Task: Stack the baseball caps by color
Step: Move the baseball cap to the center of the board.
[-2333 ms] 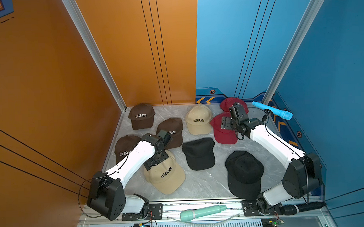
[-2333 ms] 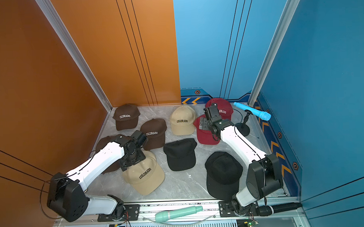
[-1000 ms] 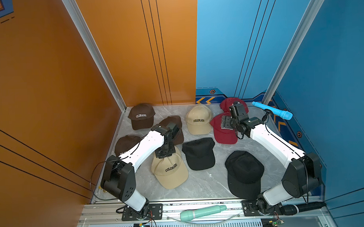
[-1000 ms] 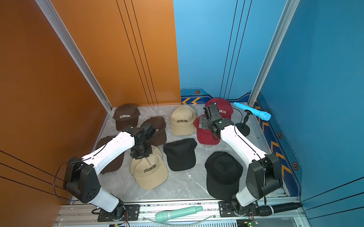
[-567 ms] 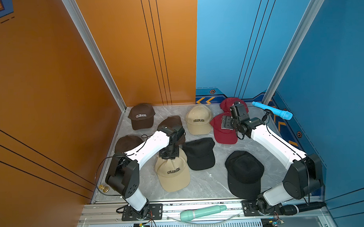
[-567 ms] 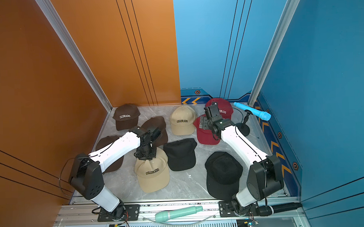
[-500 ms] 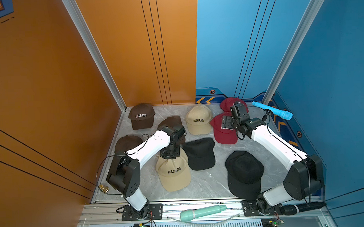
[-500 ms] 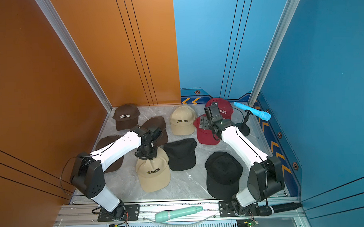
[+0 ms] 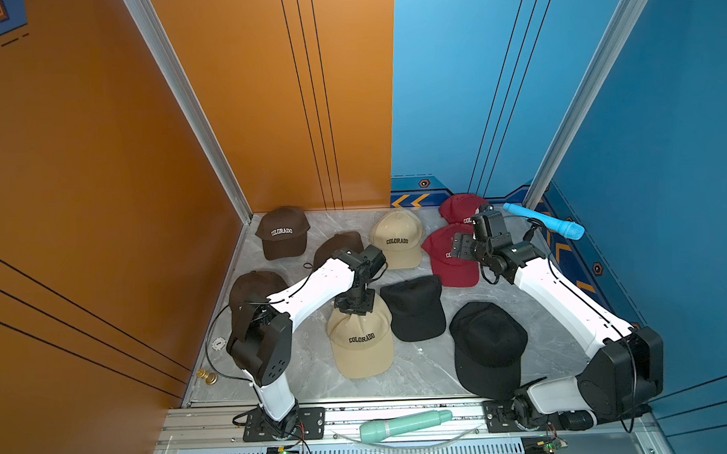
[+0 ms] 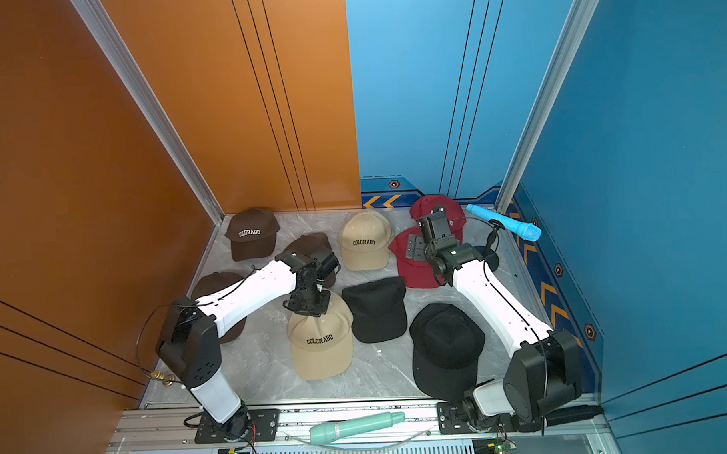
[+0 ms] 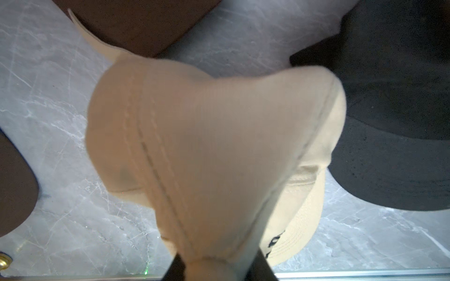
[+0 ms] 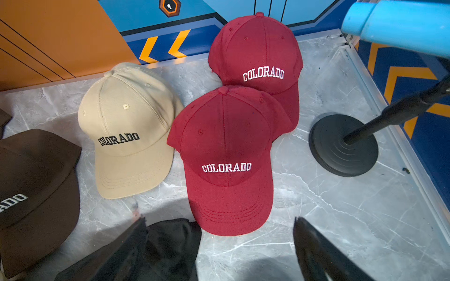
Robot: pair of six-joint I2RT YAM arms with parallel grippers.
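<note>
Left gripper (image 9: pixel 353 308) is pinching crown of near beige cap (image 9: pixel 361 348), having dragged it from front-left toward centre of desk (image 9: pixel 424 361). Stacking on far beige cap (image 9: pixel 397 240) is pending. Right gripper (image 9: pixel 462 246) is hovering spread over red caps (image 9: pixel 459 274).

Left gripper (image 9: pixel 355 306) rests on the rear crown of the nearer beige fabric curved-brim cap (image 9: pixel 360 348); a plain black fabric cap (image 9: pixel 416 309) lies just beside it; right gripper (image 9: pixel 462 247) hangs over a dark red fabric cap (image 9: pixel 450 268).
</note>
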